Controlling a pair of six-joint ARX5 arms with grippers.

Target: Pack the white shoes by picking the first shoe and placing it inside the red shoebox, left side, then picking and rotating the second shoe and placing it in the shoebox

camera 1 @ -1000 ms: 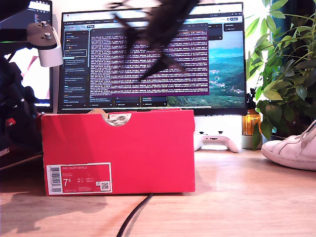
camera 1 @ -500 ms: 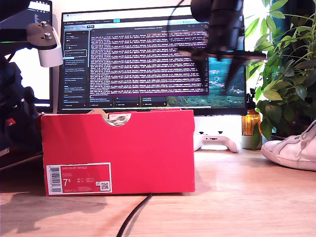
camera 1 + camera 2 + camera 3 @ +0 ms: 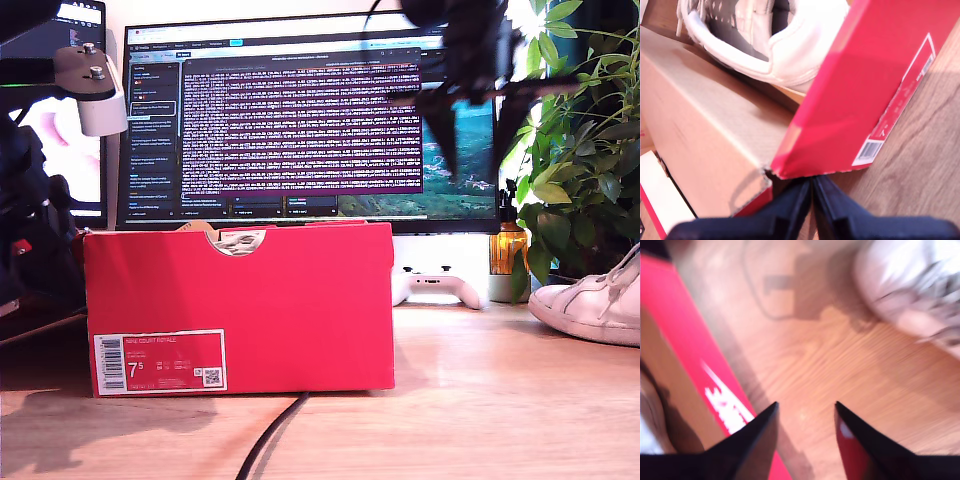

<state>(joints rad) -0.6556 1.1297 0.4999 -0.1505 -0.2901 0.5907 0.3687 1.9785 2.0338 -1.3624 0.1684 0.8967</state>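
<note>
The red shoebox (image 3: 240, 300) stands on the wooden table, its barcode label facing the exterior view. One white shoe (image 3: 790, 55) lies inside it and shows through the notch (image 3: 240, 240). The other white shoe (image 3: 595, 300) rests on the table at the exterior view's right edge, blurred in the second wrist view (image 3: 910, 285). My second gripper (image 3: 472, 130) hangs high and blurred between box and shoe, open and holding nothing (image 3: 805, 407), with the shoebox (image 3: 675, 305) to one side. My first gripper (image 3: 812, 182) is shut and empty, close to a lower corner of the shoebox (image 3: 865, 85).
A monitor (image 3: 300, 110) stands behind the box. A white game controller (image 3: 440, 285) and an amber bottle (image 3: 510, 250) sit under it. A leafy plant (image 3: 580, 150) fills the exterior view's right. A black cable (image 3: 270, 440) runs from the box toward the front edge.
The blurred arm has swept from above the shoebox toward the exterior view's right and now hangs nearer the loose shoe. The box and both shoes have not moved.
</note>
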